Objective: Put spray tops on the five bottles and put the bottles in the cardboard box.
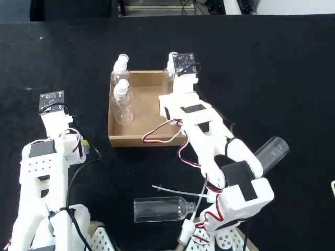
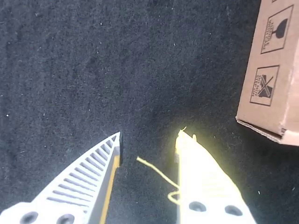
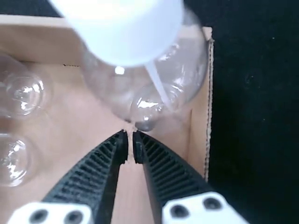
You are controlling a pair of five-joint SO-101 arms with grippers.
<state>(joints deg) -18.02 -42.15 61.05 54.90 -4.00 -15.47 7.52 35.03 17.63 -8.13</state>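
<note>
Found right gripper point(image 3: 129, 137) pinched together, empty, in the cardboard box point(image 3: 198, 133); left gripper point(image 2: 149, 135) spread apart. Judged the uncapped bottle point(image 1: 157, 209) light, slick, crushable: neck grip best.

In your cardboard box point(image 1: 149, 112), standing bottles point(image 1: 123, 102) line the left wall; a lying bottle point(image 1: 159, 209) sits before it, another bottle point(image 1: 272, 151) off right.
</note>
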